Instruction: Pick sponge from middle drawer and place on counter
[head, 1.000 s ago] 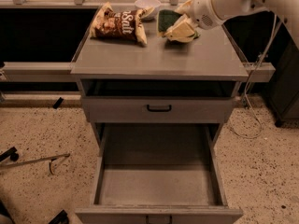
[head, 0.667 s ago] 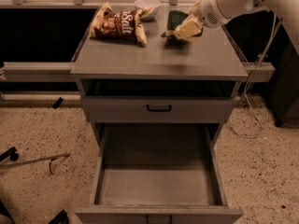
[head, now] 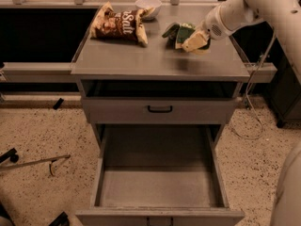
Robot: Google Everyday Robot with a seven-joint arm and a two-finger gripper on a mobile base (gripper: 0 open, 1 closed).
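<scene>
The sponge point(head: 170, 31) is held just above the back right of the grey counter point(head: 155, 62). A light-green and white wrinkly packet point(head: 185, 32) sits right against it. My gripper point(head: 195, 42) comes in from the right on the white arm and is low over the counter, holding the sponge in its shut fingers. The middle drawer point(head: 157, 187) is pulled fully out below, and its flat grey floor is bare.
A brown chip bag point(head: 120, 25) lies at the counter's back left, with a white bowl point(head: 148, 6) behind it. The shallower drawer front with a black handle point(head: 160, 109) is closed. A cable point(head: 251, 121) trails on the floor at right, and a metal rod point(head: 33, 163) at left.
The gripper and the sponge have come down from above the counter's back right to just above the counter surface. The gripper has shifted slightly right and forward. The drawer has not moved.
</scene>
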